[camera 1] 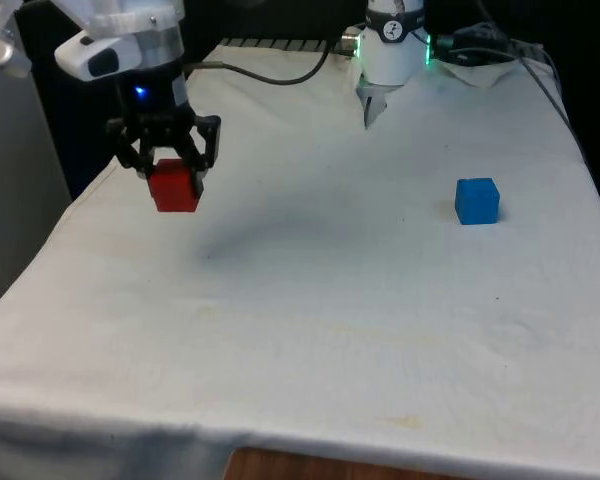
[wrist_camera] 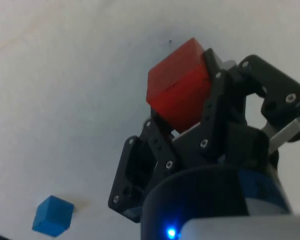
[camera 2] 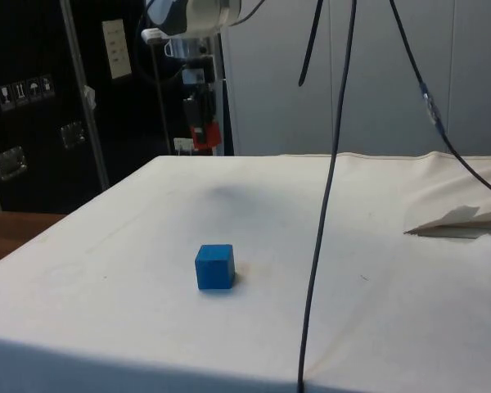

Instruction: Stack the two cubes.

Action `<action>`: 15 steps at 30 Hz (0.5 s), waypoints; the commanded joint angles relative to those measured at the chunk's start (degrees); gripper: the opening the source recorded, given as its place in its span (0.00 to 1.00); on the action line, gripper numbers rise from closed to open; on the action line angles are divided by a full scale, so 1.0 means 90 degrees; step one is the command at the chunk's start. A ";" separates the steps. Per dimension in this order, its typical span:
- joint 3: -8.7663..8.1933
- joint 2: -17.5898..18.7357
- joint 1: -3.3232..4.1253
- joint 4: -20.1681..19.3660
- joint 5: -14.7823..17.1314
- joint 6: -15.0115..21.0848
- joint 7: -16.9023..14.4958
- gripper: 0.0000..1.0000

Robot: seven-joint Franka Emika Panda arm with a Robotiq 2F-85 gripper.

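My gripper [camera 1: 172, 172] is shut on a red cube [camera 1: 175, 187] and holds it in the air above the table, at the front view's left. The side view has the same red cube [camera 2: 206, 136] hanging far back, high over the cloth. From the wrist, the red cube [wrist_camera: 179, 90] is clamped between the black fingers [wrist_camera: 216, 107]. A blue cube [camera 1: 477, 200] rests on the white cloth at the front view's right, well apart from the gripper. That blue cube [camera 2: 214, 267] sits near the table's middle in the side view and appears as a small blue cube [wrist_camera: 52, 216] in the wrist view.
The white cloth [camera 1: 310, 290] covers the table. A black cable [camera 2: 327, 196] hangs down in front of the side camera. Crumpled cloth [camera 2: 466, 219] lies at the side view's right, and cables [camera 1: 480, 50] lie by the robot's base.
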 commanded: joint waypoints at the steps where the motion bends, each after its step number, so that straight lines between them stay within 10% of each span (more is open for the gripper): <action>1: -0.0038 -0.0127 0.0108 -0.0197 -0.0051 0.0127 0.0013 0.00; 3: -0.0038 -0.0223 0.0178 -0.0325 -0.0083 0.0159 0.0032 0.00; 4: 0.0006 -0.0134 0.0083 -0.0172 -0.0051 0.0025 0.0013 0.00; 6: -0.0019 -0.0350 0.0261 -0.0509 -0.0140 0.0223 0.0064 0.00; 15: 0.0064 -0.0713 0.0484 -0.1063 -0.0293 0.0484 0.0166 0.00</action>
